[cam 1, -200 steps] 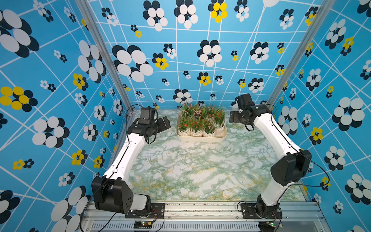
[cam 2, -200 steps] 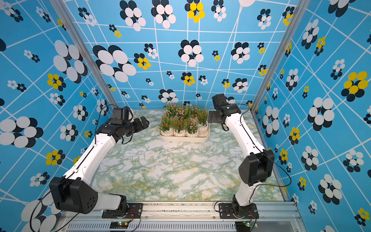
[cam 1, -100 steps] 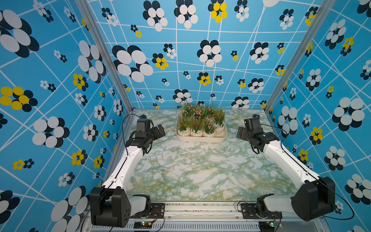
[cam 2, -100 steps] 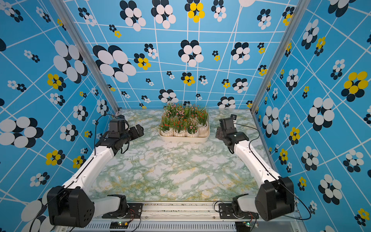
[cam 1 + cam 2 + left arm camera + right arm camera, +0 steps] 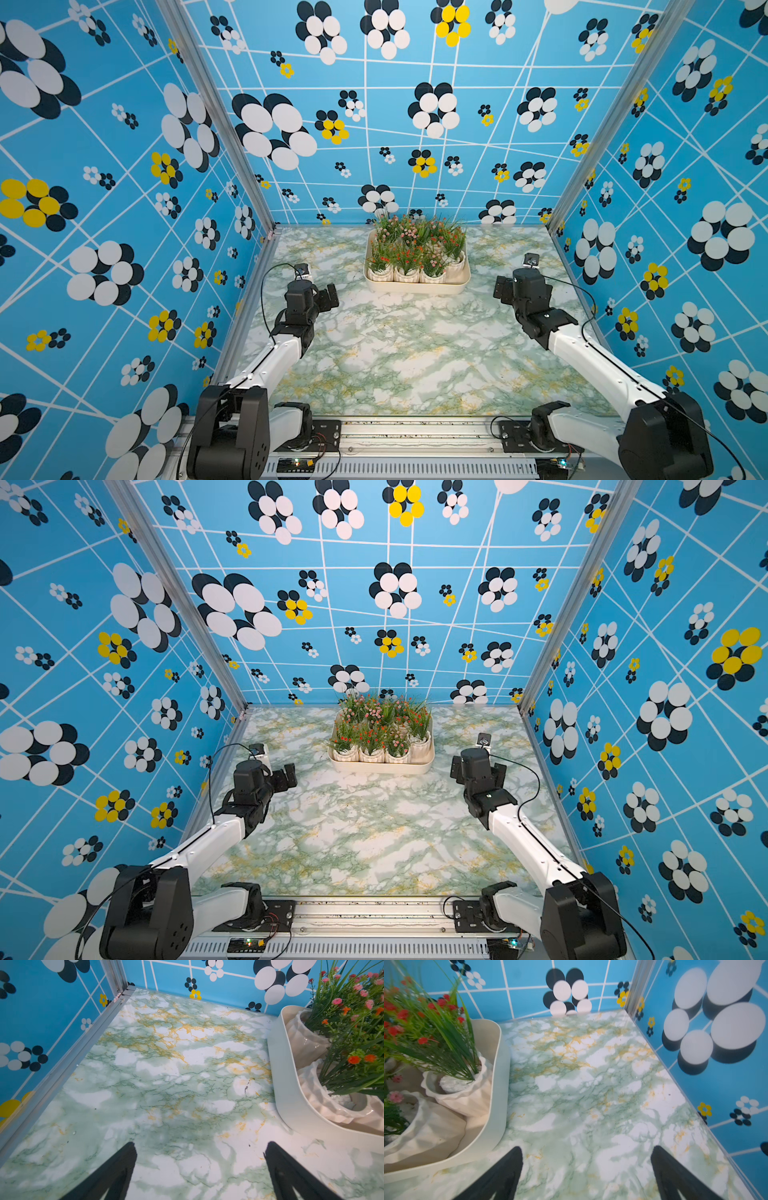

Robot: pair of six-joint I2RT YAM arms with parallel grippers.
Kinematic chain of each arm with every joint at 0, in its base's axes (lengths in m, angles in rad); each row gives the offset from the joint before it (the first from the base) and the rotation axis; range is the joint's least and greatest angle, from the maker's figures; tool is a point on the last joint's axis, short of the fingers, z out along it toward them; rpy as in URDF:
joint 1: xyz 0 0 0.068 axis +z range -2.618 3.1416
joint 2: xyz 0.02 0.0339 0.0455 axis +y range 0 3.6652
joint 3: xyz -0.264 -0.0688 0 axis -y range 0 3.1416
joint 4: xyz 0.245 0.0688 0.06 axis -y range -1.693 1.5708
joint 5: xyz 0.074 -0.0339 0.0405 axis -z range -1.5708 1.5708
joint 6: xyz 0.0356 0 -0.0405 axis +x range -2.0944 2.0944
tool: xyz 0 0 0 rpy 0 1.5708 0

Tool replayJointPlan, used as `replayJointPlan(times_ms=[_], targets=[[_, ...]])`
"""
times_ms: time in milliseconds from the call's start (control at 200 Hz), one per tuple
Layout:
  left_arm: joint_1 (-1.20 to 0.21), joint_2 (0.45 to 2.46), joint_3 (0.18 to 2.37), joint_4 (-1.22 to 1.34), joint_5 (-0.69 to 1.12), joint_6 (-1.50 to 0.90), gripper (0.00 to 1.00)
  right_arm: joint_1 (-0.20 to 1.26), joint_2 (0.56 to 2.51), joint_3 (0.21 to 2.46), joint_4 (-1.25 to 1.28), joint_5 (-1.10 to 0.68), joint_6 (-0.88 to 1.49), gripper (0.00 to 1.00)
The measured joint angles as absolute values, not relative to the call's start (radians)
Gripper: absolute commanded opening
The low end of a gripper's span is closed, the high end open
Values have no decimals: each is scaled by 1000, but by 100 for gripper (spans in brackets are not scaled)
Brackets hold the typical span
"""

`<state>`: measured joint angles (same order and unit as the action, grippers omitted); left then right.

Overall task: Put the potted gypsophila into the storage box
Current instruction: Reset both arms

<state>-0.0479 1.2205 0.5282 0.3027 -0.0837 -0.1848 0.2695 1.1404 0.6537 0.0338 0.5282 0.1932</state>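
1. Change first: a second ago both arms were up beside the box. Now the left claw (image 5: 330,296) and right claw (image 5: 500,289) sit lower and nearer the front, one on each side and clear of it.
2. Both claws are spread wide, with nothing but bare marble between the fingers.
3. The potted gypsophila (image 5: 417,249), grassy green stems with tiny red and pink blooms, stands inside the shallow cream-white rectangular plastic storage box (image 5: 415,287) at the back middle. I don't see any pot outside it, so I'd say the job looks done and this is the retreat.
4. Textures:
   - The box is smooth with rounded corners and a flared rim.
   - The white ribbed pots (image 5: 467,1093) look glossy and are topped with white gravel (image 5: 454,1084).
   - The green-white marble-print surface (image 5: 395,353) is shiny with yellow veins.
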Motion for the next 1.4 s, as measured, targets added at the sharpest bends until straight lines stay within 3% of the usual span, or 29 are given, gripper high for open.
replayJointPlan(times_ms=[195,520,1140,1399], targets=[[-39,1278,516,428,-83,-162,99,263,1135,353,478,530,88,99],[-5,1302,511,533,-40,-128,100,245,1380,334,801,520,-40,99],[35,1283,400,671,19,-101,100,107,1549,319,1044,349,-34,99],[44,1414,366,778,20,-96,99,71,1557,340,1001,290,-7,99]])
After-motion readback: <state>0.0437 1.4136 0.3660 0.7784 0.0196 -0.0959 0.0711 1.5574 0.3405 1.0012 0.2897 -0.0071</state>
